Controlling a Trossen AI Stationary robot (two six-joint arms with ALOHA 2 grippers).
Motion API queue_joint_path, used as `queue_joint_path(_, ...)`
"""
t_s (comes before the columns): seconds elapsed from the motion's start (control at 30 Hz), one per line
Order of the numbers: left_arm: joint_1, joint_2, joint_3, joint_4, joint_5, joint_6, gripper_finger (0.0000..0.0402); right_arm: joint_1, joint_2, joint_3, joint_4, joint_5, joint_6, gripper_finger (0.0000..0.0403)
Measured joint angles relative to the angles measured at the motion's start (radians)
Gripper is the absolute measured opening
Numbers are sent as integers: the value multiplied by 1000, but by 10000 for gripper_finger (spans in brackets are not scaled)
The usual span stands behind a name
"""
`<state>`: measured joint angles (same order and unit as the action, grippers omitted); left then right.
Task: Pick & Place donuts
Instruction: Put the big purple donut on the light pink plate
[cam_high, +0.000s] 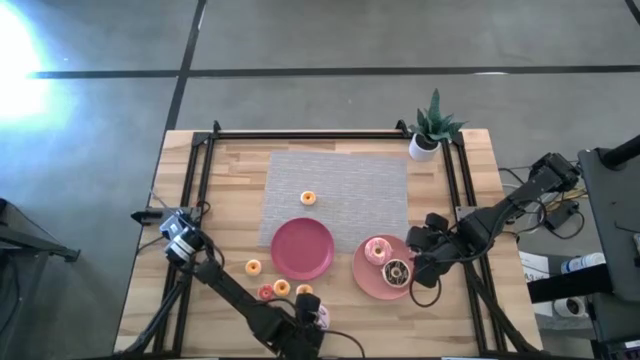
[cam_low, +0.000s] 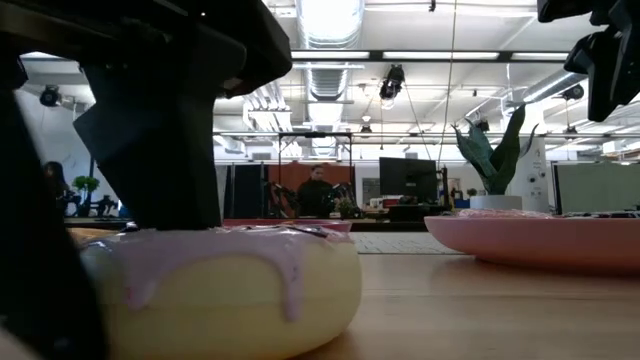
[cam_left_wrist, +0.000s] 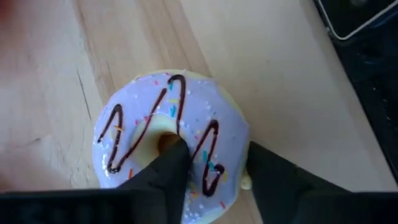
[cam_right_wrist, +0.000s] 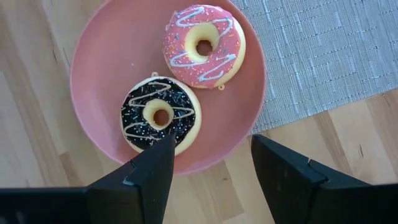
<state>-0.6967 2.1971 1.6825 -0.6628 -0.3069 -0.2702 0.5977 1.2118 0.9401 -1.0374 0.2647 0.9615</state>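
Note:
A pale donut with lilac icing, sprinkles and a brown zigzag (cam_left_wrist: 143, 118) rests flat on the wood near the table's near edge (cam_low: 220, 290). My left gripper (cam_left_wrist: 214, 149) is over it (cam_high: 312, 315), shut on its ring. My right gripper (cam_right_wrist: 212, 143) is open and empty well above the right-hand rim of the right pink plate (cam_right_wrist: 93, 68), also seen in the high view (cam_high: 425, 262). That plate holds a pink-iced donut (cam_right_wrist: 204, 45) and a brown-iced donut (cam_right_wrist: 158, 115), both lying flat. Tiny orange, red and yellow donuts (cam_high: 282, 288) lie on the wood beside the left gripper. My left gripper has one finger (cam_left_wrist: 168, 162) inside the donut's hole and the other outside the ring, with the ring's wall (cam_left_wrist: 214, 165) between them. The fingers come from above, pointing down. The donut lies flat with its underside on the table.
An empty pink plate (cam_high: 302, 248) stands at the table's middle, partly on a grey mat (cam_high: 340, 190) that carries one tiny orange donut (cam_high: 308, 198). Another tiny orange donut (cam_high: 253, 267) lies left of the plate. A potted plant (cam_high: 430, 130) stands at the far right corner.

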Motion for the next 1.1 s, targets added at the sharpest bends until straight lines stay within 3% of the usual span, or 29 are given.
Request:
queue_joint_path(0.2, 16, -17, -1, -14, -10, 0, 15, 43, 0, 24, -8, 24, 3, 205)
queue_joint_path(0.37, 52, -86, 11, -90, -91, 45, 10, 89, 0, 81, -54, 81, 36, 205)
queue_joint_path(0.47, 101, -140, 15, -75, -89, 125, 9, 108, 0, 117, -101, 123, 62, 205)
queue_joint_path(0.77, 316, -143, 16, 177, 68, 413, 8, 144, 0, 218, -282, 208, 181, 205)
queue_joint_path(1.1, 388, -61, 40, 411, 172, 442, 8, 171, -1, 212, -320, 217, 263, 205)
